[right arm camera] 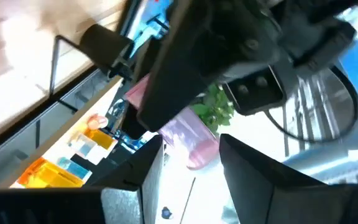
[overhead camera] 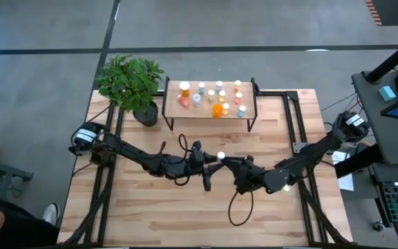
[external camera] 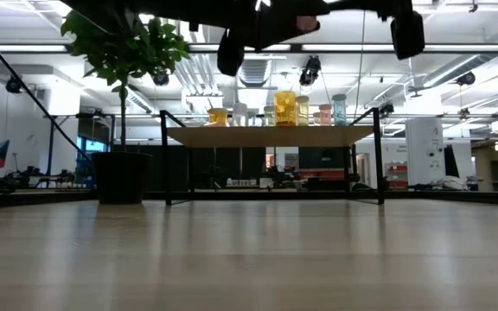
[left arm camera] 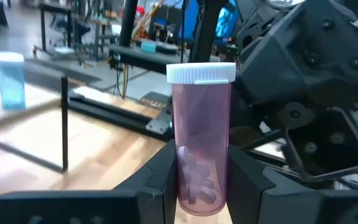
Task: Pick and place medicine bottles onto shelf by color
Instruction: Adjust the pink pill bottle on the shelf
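Most bottles already on shelf, pink bottle mid-table in air, clamped by L gripper; R gripper jaws apart beside it, placing left.

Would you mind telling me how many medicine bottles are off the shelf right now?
2: a pink bottle gripped by the left pincer above mid-table, and a white-capped one on the table by the right arm. Others may hide beneath the arms.
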Tool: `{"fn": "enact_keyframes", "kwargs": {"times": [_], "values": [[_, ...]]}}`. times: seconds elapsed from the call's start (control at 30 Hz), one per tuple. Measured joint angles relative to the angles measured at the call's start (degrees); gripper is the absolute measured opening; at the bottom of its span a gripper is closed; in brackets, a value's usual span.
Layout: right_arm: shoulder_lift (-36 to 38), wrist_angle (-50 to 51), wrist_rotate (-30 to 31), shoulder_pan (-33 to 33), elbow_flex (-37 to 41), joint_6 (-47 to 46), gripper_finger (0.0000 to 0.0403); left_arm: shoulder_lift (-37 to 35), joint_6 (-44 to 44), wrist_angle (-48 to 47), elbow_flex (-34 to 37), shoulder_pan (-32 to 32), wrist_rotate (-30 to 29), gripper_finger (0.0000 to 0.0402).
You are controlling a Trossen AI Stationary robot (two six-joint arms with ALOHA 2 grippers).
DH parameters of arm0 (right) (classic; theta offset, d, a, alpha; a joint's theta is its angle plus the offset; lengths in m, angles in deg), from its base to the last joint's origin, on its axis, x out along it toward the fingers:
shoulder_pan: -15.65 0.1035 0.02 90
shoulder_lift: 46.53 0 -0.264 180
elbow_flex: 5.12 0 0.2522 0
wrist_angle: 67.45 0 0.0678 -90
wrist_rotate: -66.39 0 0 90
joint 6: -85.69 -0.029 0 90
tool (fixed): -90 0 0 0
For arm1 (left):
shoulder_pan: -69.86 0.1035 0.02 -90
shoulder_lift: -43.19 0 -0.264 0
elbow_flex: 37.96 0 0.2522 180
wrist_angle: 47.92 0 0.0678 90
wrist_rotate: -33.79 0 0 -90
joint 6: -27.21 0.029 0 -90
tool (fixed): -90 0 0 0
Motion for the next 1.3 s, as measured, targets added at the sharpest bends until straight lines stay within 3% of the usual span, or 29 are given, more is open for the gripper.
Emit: {"fn": "enact_keyframes", "kwargs": {"times": [0.23, 0.4, 0.5, 0.63, 0.7, 0.8, 0.9, 1.17, 1.3], "values": [[3.6, -0.4, 0.2, 0.0, 0.0, -9.9, 0.0146, -1.0, 10.1, 0.8, 0.2, 0.0, -3.3, 0.0082], [6.8, -0.2, 2.2, 0.2, 0.0, -22.7, 0.0143, -2.9, 18.7, 0.4, 0.2, 0.0, -6.7, 0.0082], [9.1, -0.2, 4.4, 0.2, 0.0, -34.7, 0.0136, -4.4, 23.3, -0.4, 0.3, -0.2, -8.3, 0.0082], [12.8, 0.3, 3.4, 0.1, 0.1, -59.3, 0.0124, -8.1, 27.4, -5.3, 1.7, -0.5, -10.4, 0.0082], [15.3, 3.9, -2.3, -0.3, 0.1, -71.5, 0.0119, -10.2, 28.6, -5.6, 3.9, -0.8, -10.4, 0.0082], [18.5, 9.4, -19.9, -2.8, 0.1, -87.5, 0.0117, -13.9, 29.4, -5.3, 8.1, -1.1, -10.5, 0.0082], [19.8, 9.7, -32.1, -7.1, 0.1, -96.8, 0.0117, -17.6, 29.9, -5.0, 11.9, -1.1, -10.4, 0.0082], [15.3, 10.2, -36.3, -17.1, -1.9, -105.4, 0.0155, -21.5, 35.0, -1.8, 17.6, -1.1, -10.1, 0.0082], [11.2, 11.9, -42.1, -20.2, -6.4, -106.7, 0.0168, -21.5, 35.5, -1.7, 17.7, -0.8, -10.3, 0.0082]]}}
